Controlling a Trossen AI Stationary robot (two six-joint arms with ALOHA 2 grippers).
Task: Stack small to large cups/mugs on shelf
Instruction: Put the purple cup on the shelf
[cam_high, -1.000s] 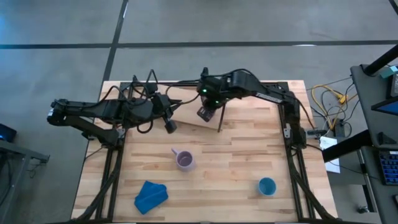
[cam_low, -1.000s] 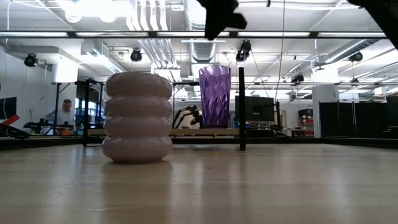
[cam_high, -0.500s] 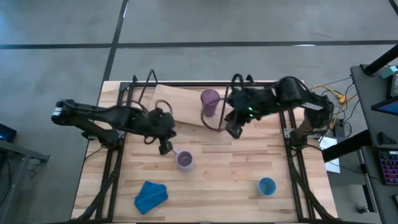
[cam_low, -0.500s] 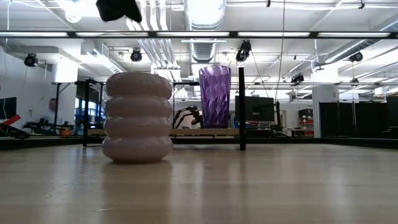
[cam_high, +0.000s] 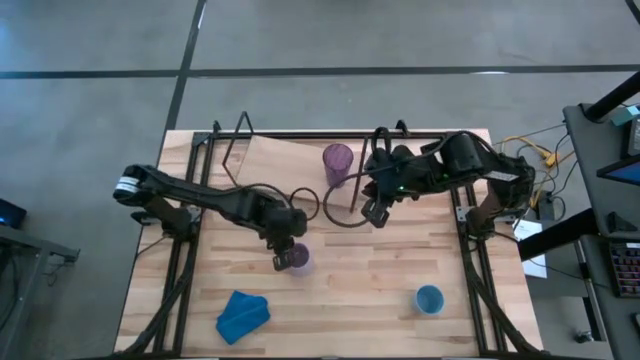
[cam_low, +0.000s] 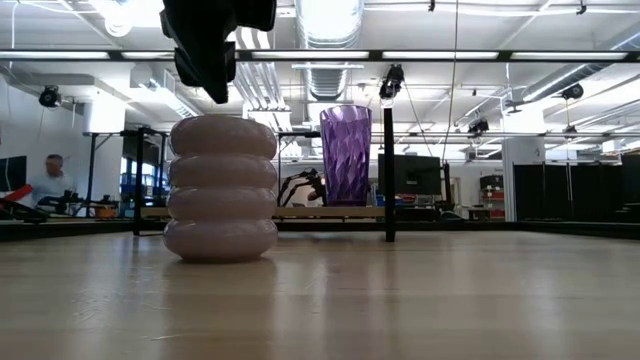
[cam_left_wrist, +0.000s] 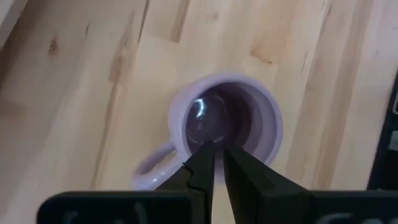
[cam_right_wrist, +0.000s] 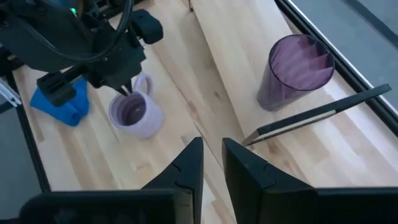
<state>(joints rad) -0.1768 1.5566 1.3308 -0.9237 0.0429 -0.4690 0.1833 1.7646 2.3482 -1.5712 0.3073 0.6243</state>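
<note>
Lavender mug (cam_high: 297, 259) sits mid desk (cam_high: 380, 300), not yet on shelf (cam_high: 290, 165). Left claw (cam_high: 282, 256) hangs right over it, fingers nearly shut, holding nothing, prob. to grab rim. Right claw (cam_high: 374, 212), slightly open & empty, waits near purple tumbler (cam_high: 337, 163) on shelf.

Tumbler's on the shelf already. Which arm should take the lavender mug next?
Left. The left gripper hangs directly over the lavender mug, fingers nearly closed above its rim. The right gripper is back beside the purple tumbler on the shelf, farther from the mug.
</note>
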